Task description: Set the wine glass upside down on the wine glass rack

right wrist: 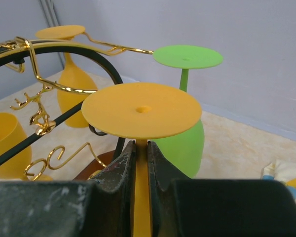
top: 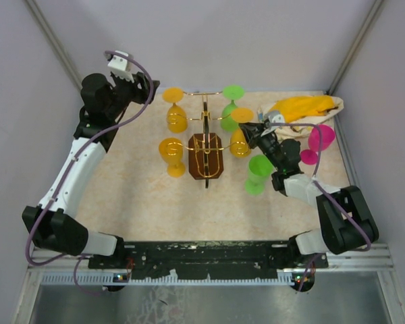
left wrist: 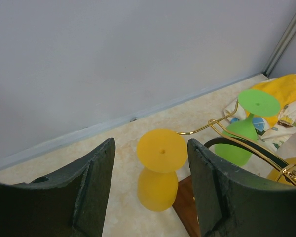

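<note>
The wine glass rack [top: 206, 156] stands mid-table: gold wire arms on a dark brown wooden base. My right gripper [top: 248, 132] is shut on the stem of a yellow wine glass [top: 240, 138]. It holds the glass upside down, foot up, at the rack's right side. In the right wrist view the stem sits between my fingers [right wrist: 122, 170] under the yellow foot [right wrist: 141, 109], next to the rack's gold wire [right wrist: 54, 86]. My left gripper [top: 125, 67] is open and empty, raised at the far left.
A yellow glass [top: 177, 115] and a green glass [top: 231, 108] hang upside down on the rack's far arms. Another yellow glass [top: 171, 156] is left of the base. A green glass [top: 258, 174], a pink glass [top: 317, 143] and a yellow cloth [top: 304, 108] lie right.
</note>
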